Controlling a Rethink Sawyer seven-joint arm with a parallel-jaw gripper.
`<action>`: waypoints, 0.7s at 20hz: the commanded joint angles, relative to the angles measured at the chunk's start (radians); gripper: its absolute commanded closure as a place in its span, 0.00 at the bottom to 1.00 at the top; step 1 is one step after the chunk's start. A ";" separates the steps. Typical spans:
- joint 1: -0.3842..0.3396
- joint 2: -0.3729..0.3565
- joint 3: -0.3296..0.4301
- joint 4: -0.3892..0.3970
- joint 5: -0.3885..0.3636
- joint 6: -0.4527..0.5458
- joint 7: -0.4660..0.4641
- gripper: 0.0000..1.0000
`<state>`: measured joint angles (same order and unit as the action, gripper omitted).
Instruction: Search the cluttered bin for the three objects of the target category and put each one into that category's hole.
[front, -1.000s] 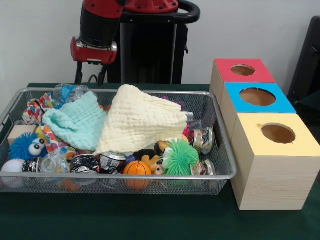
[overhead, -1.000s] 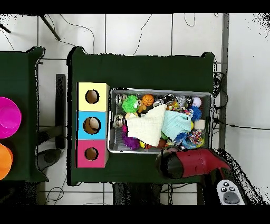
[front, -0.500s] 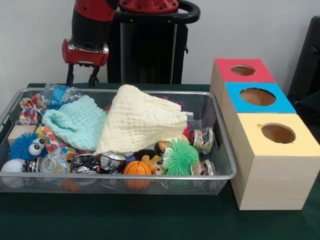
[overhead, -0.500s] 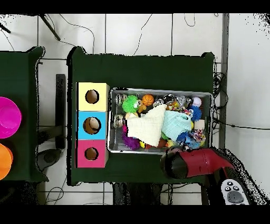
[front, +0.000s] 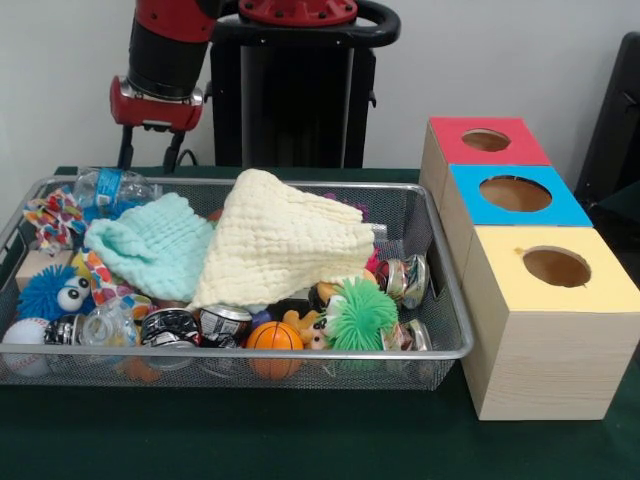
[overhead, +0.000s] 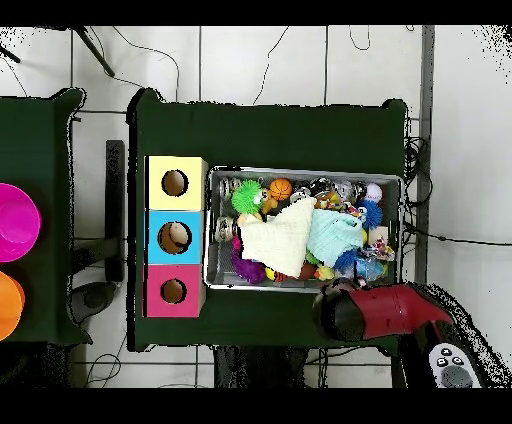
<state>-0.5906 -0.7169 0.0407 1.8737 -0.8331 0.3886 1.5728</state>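
My gripper (front: 146, 166) hangs open over the far left corner of the wire bin (front: 240, 352), with nothing between its fingers. Just below it lies a clear plastic bottle (front: 110, 188) with a blue label. A yellow cloth (front: 285, 240) and a mint cloth (front: 150, 245) cover the middle of the bin. Along the near side lie a green fuzzy ball (front: 360, 315), a small basketball (front: 273, 336), crushed cans (front: 225, 322), a blue fuzzy ball (front: 50, 293) with eyes and a baseball (front: 25, 335). In the overhead view the red arm (overhead: 385, 310) hides the gripper.
Three wooden boxes stand beside the bin, each with a round hole: red (front: 485, 140), blue (front: 515, 193) and yellow (front: 555, 267). A pale object shows inside the blue box's hole (overhead: 175, 237). A patterned cloth (front: 55, 215) and a wooden block (front: 40, 263) lie at the bin's left end.
In the front view my gripper has moved left and slightly down. The bottle and the patterned cloth have shifted left in the bin.
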 joint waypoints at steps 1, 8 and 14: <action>-0.038 -0.014 0.096 -0.053 -0.012 0.017 -0.066 0.00; -0.070 -0.056 0.167 -0.024 0.040 0.114 -0.162 0.00; -0.109 -0.066 0.349 -0.018 -0.012 0.389 -0.690 0.00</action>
<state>-0.6784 -0.7784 0.1666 1.8740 -0.8234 0.5404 1.5039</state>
